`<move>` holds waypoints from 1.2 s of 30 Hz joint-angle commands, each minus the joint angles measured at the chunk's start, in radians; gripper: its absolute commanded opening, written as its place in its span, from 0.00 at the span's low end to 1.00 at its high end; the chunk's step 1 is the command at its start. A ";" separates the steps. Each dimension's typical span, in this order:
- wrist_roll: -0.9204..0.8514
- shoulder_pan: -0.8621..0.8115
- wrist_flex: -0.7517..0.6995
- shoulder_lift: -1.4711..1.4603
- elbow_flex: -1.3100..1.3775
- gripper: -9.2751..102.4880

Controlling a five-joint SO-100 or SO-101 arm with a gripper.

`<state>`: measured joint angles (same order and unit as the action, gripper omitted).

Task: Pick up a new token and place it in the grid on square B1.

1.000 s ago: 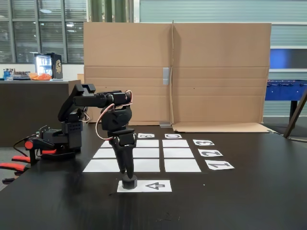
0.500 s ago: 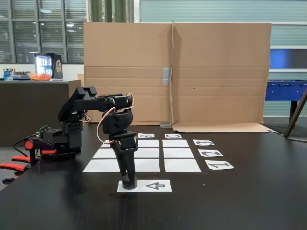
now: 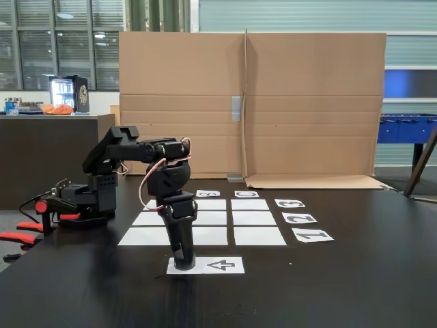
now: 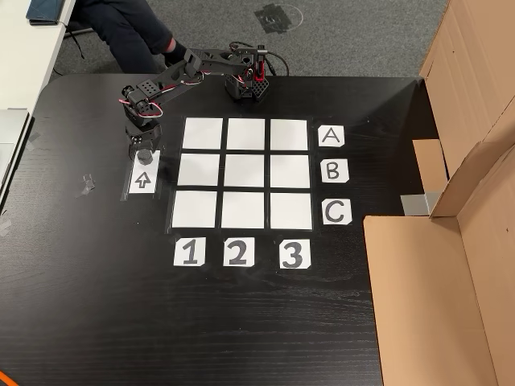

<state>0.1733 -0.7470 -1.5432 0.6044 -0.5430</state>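
The gripper [image 3: 181, 264] points straight down at the left end of the arrow sheet [image 3: 217, 265], its tips at the paper in the fixed view. From above, in the other view, the gripper [image 4: 144, 153] sits at the top edge of the same arrow sheet [image 4: 143, 178], just beyond the head of the printed arrow. The token [image 4: 144, 155] shows there as a small dark round shape directly under the tips; in the fixed view the black fingers cover it, so it cannot be made out apart from them. The fingers reach down around it, but whether they are pressed against it or merely standing around it cannot be told. The grid [image 4: 243, 173] of nine white squares lies just beside the arrow sheet, with labels A, B and C along one side and 1, 2 and 3 along another. Square B1 [image 4: 199, 170] is the bare white cell right next to the arrow sheet, in line with the arrow. The arm's base [image 3: 87, 198] stands at the left of the black table [image 3: 355, 280] in the fixed view, with a cardboard wall [image 3: 307, 102] behind.
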 commanded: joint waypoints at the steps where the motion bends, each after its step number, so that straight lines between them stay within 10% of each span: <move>1: -0.003 0.012 -0.006 -0.003 0.038 0.31; 36: 0.011 0.018 -0.006 -0.044 0.084 0.19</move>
<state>0.1779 -0.7256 -1.5447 0.5522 -0.4939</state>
